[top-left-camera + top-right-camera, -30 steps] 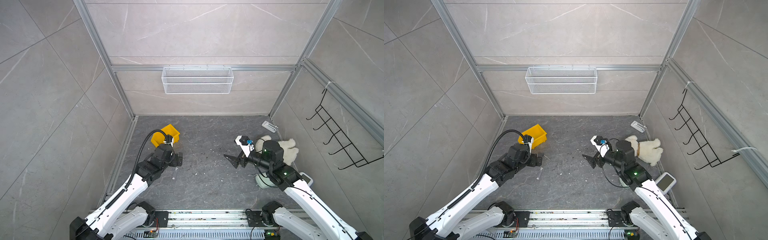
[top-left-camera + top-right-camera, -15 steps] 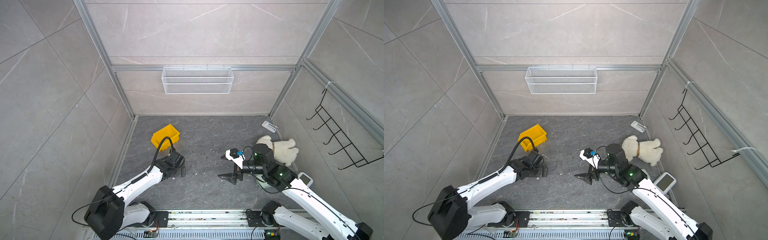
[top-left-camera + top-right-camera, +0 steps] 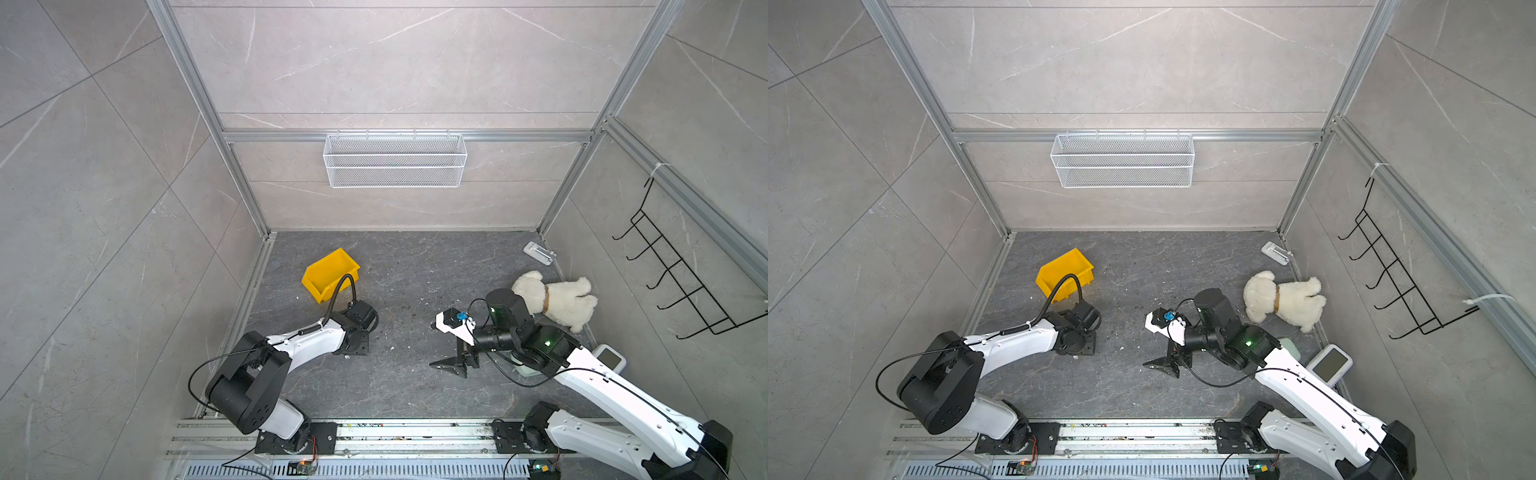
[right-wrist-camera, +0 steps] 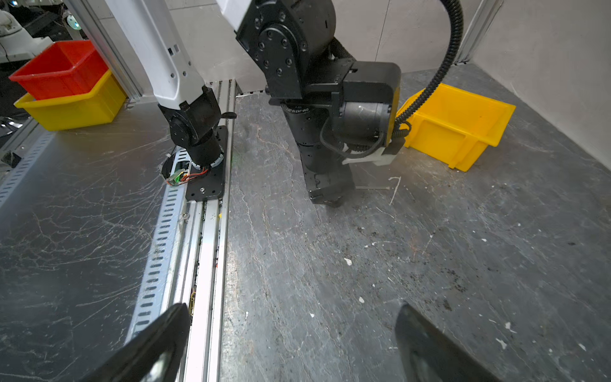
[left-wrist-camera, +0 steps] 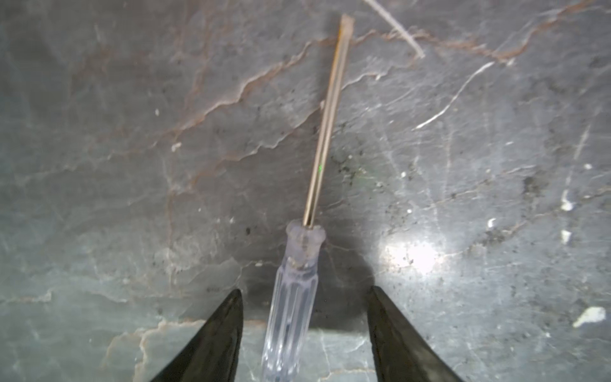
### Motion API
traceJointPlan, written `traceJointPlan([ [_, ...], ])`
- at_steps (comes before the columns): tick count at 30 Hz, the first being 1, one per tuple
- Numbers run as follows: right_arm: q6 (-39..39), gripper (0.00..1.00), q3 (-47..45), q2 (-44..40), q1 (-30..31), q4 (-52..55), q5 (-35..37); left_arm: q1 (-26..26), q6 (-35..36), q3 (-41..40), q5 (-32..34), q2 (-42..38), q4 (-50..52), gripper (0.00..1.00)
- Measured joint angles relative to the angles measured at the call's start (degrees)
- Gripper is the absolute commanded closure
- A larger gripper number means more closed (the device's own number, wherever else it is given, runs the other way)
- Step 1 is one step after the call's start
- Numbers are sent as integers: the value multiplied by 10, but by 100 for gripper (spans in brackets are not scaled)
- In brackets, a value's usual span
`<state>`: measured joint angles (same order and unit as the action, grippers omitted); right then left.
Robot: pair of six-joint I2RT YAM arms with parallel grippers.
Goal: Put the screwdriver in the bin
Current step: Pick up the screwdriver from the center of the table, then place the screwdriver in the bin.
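Left arm's dropped down since a second ago, left gripper (image 5: 305, 289) now straddling the screwdriver (image 5: 302, 244) handle on the worktop (image 5: 132, 165), jaws apart and not touching yet, so it's the grab step, next up: squeeze, lift, carry to the nearby bin (image 3: 330, 270); right gripper (image 3: 451, 368) idle, apart.

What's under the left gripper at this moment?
The screwdriver lies flat on the floor, its clear handle between the open jaws of the left gripper, a gap on each side. In both top views the gripper's own body hides most of it.
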<state>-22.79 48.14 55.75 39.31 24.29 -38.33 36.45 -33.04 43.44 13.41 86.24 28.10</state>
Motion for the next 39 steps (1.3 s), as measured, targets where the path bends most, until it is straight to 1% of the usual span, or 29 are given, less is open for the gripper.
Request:
traceJointPlan([
  [1, -1, 1, 1, 1, 0, 2, 1, 0, 0, 0, 0, 1, -4, 52],
  [4, -3, 1, 3, 2, 0, 8, 6, 0, -2, -1, 0, 4, -17, 71],
  [6, -4, 1, 5, 2, 0, 10, 7, -1, -1, -1, 0, 5, -20, 80],
  [11, -5, 1, 6, 5, 1, 12, 9, -1, 1, -1, 3, 4, -19, 99],
  [15, -6, 1, 6, 7, 1, 12, 21, -1, 2, -1, 5, -2, -7, 100],
  [19, -6, 1, 6, 7, 1, 2, 38, -1, 8, 3, 12, -30, 13, 100],
  [22, -5, 1, 6, 7, 1, -10, 47, -2, 20, 23, 16, -51, 33, 100],
  [25, 5, 1, 6, 9, 1, -31, 57, -12, 42, 60, 15, -69, 54, 100],
  [28, 18, 1, 6, 13, 2, -62, 71, -40, 72, 100, 12, -84, 68, 100],
  [32, 37, 1, 18, 30, 2, -109, 92, -95, 122, 153, -7, -96, 84, 100],
  [36, 52, 1, 48, 65, 2, -157, 105, -157, 183, 203, -49, -96, 98, 100],
  [39, 54, 1, 70, 93, 2, -189, 106, -203, 244, 239, -93, -92, 104, 100],
])
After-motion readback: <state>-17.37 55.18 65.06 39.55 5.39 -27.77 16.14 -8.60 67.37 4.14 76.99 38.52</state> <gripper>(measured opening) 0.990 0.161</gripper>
